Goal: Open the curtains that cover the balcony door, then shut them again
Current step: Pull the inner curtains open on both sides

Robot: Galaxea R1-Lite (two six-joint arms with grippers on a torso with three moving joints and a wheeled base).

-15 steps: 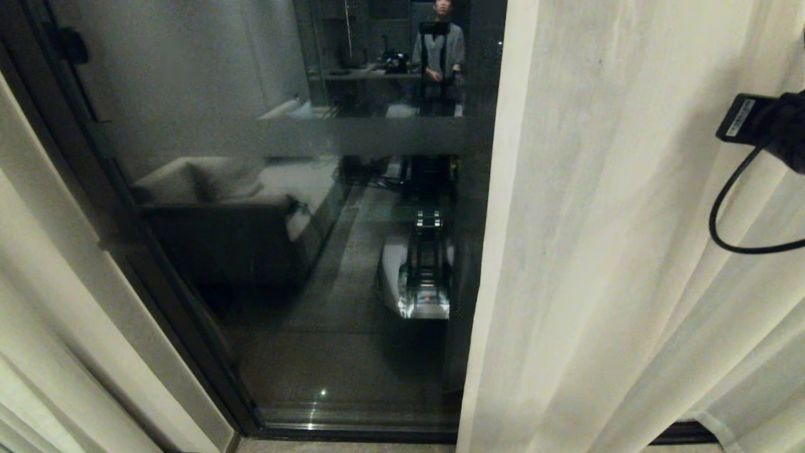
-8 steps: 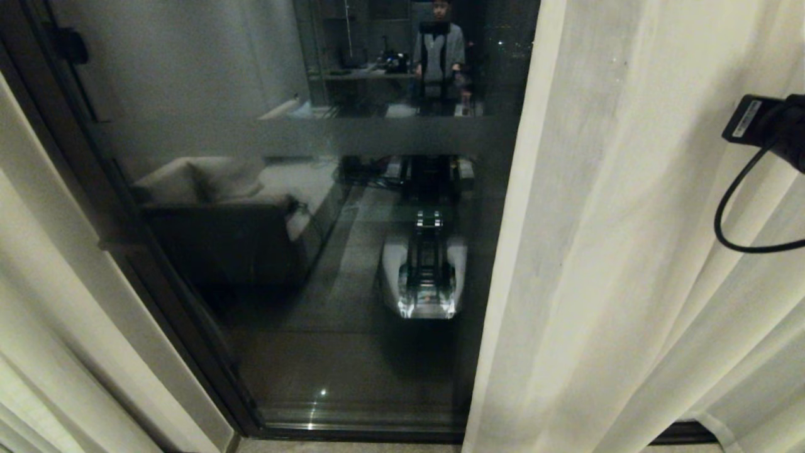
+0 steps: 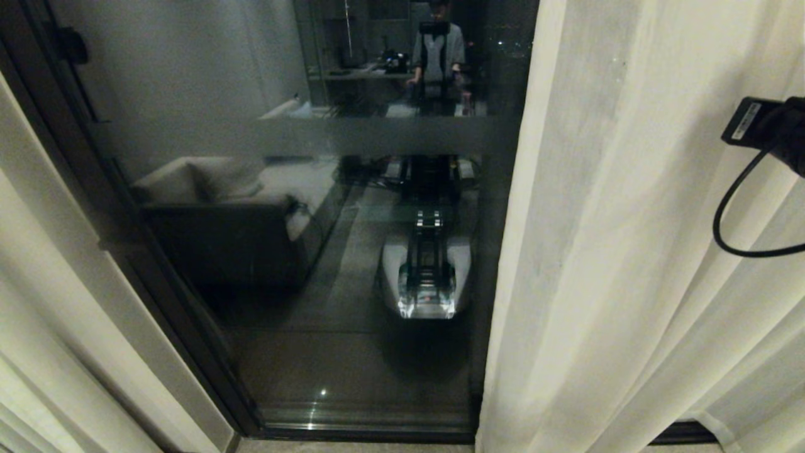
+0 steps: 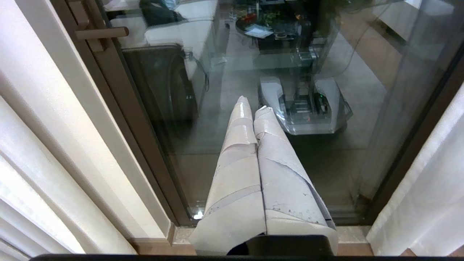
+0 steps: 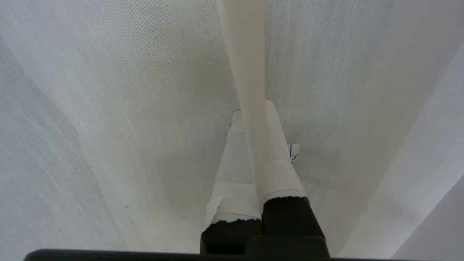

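Observation:
The balcony door [image 3: 283, 302] is a dark-framed glass pane with a frosted band [image 3: 314, 135], bare between two curtains. A thin off-white curtain [image 3: 629, 251] hangs over its right side, and a thicker cream curtain [image 3: 44, 283] hangs at the left. My right gripper [image 5: 252, 108] is shut on a vertical fold of the thin curtain [image 5: 246, 54]; in the head view only that arm's wrist [image 3: 764, 126] shows, at the right edge. My left gripper [image 4: 252, 103] is shut on nothing and points low at the glass [image 4: 203, 152].
The glass mirrors the room behind me: my own base [image 3: 427, 277], a sofa [image 3: 226, 207] and a standing person [image 3: 438, 50]. A door handle [image 4: 101, 33] sticks out from the left frame. The door's sill [image 3: 352, 434] runs along the floor.
The thin curtain's left edge has slid to the right, baring more glass. My right wrist has shifted slightly right with it. The left arm has not moved.

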